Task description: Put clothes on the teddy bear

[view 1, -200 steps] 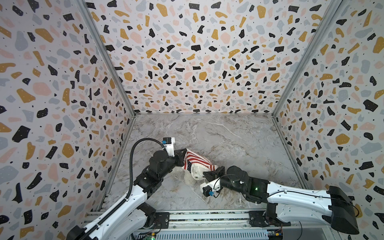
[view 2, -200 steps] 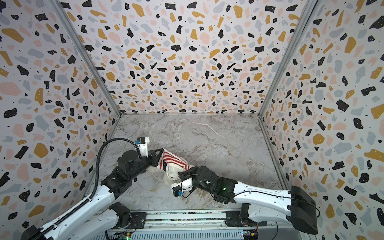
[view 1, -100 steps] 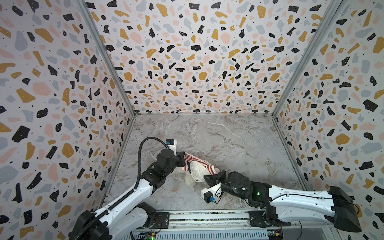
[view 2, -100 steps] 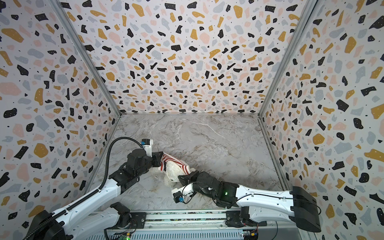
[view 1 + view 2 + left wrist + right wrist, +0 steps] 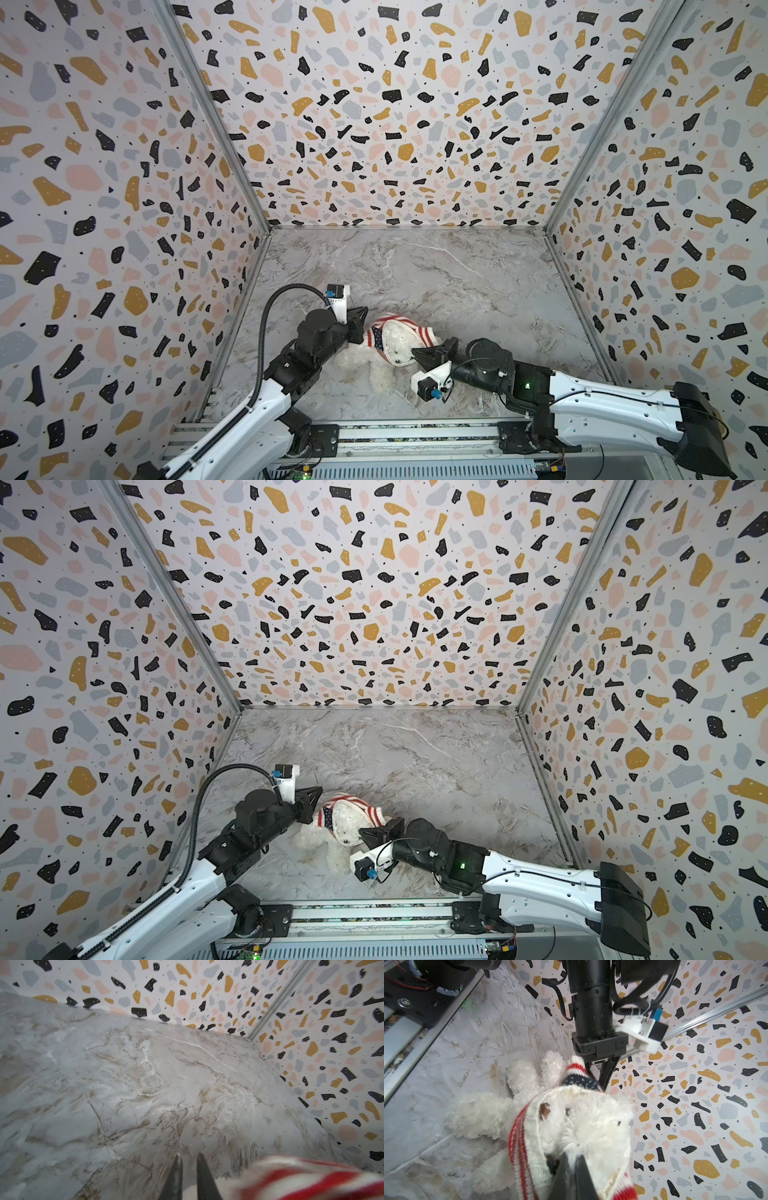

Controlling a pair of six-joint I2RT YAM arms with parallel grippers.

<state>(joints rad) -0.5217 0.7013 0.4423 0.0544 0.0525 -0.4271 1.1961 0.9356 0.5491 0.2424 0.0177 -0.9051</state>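
The teddy bear [image 5: 365, 368] lies on the marble floor, white and fluffy, its limbs spread toward the front rail. A red-and-white striped sweater [image 5: 399, 322] with a navy starred patch rings its head, and the face shows through the opening [image 5: 571, 1113]. My right gripper [image 5: 414, 353] is shut on the sweater's hem beside the face; in the right wrist view its tips [image 5: 574, 1157] are sunk in white fluff. My left gripper [image 5: 363, 325] stands just left of the sweater, slightly open; in the left wrist view a narrow empty gap shows between its tips [image 5: 189, 1157]. The sweater [image 5: 301, 1178] is blurred beside them.
Terrazzo-patterned walls [image 5: 395, 124] close the left, back and right sides. A metal rail [image 5: 415, 436] with both arm bases runs along the front. Bare marble floor [image 5: 436, 270] stretches behind the bear to the back wall.
My left gripper has opened a little and let go of the sweater, which now lies slack round the bear's head. The right gripper has hardly moved, still shut on the hem.
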